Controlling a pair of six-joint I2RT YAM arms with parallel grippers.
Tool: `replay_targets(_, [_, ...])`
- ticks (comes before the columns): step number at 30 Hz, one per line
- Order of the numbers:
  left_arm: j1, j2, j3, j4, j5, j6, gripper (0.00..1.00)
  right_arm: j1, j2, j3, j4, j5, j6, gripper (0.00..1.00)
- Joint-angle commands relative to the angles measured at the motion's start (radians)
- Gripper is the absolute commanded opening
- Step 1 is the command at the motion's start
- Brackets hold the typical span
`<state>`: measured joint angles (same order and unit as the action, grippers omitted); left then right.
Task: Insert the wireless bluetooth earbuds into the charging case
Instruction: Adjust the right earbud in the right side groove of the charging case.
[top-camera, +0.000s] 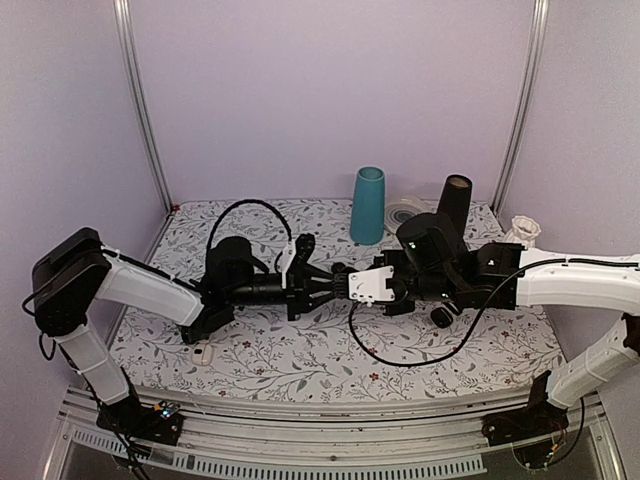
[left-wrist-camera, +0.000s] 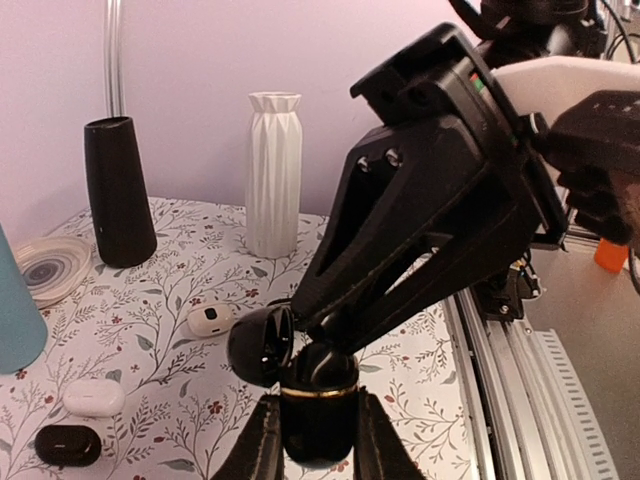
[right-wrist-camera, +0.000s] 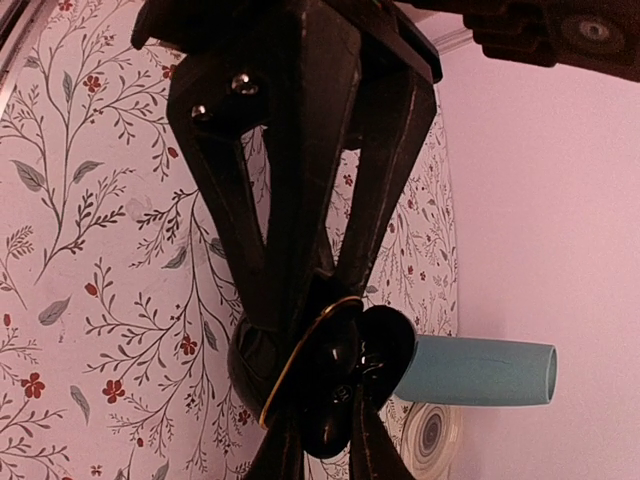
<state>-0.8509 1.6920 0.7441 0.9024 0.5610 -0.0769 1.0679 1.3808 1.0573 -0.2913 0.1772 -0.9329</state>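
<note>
Left claw (left-wrist-camera: 318, 442) clamped on open charging case (left-wrist-camera: 318, 398), contents hidden, right claw (left-wrist-camera: 320, 338) closed

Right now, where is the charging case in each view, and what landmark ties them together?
Top external: charging case at picture centre, held in mid-air.
Left wrist: bottom centre, lid open.
Right wrist: bottom centre.
Shared landmark: teal cup, at the left edge in left wrist, lower right in right wrist.

You are seeing bright, diffuse light casting only faint shadows on the floral-patterned bench (top-camera: 300, 350). Small highlights are glinting on the glossy black pebble-like charging case (left-wrist-camera: 318, 400). In the right wrist view, the nearest dark surfaces are reading as soft, near-featureless silhouettes.
</note>
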Motion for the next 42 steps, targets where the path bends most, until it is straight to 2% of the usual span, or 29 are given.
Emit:
replay_targets(1, [0.028,0.020,-0.018,0.254,-0.094,-0.059,0.00,0.005,0.014,0.007,-0.036,-0.091,0.061,0.08])
replay_targets(10, [0.028,0.056,-0.032,0.332,-0.129,-0.083,0.00,0.000,-0.014,-0.010,-0.022,-0.095,0.075,0.18])
replay_targets(13, [0.029,0.061,-0.037,0.356,-0.144,-0.087,0.00,-0.003,-0.023,-0.006,-0.021,-0.089,0.077,0.18])
replay_targets(15, [0.029,0.063,-0.038,0.366,-0.145,-0.091,0.00,-0.006,-0.029,-0.001,-0.020,-0.090,0.076,0.23])
replay_targets(26, [0.032,0.068,-0.041,0.392,-0.145,-0.112,0.00,-0.017,-0.043,0.006,0.000,-0.077,0.079,0.26])
replay_targets(37, [0.036,0.068,-0.035,0.389,-0.163,-0.121,0.00,-0.068,-0.094,0.031,0.019,-0.202,0.195,0.28])
replay_targets(42, [0.041,0.059,-0.034,0.386,-0.166,-0.128,0.00,-0.120,-0.126,0.021,0.037,-0.258,0.303,0.31])
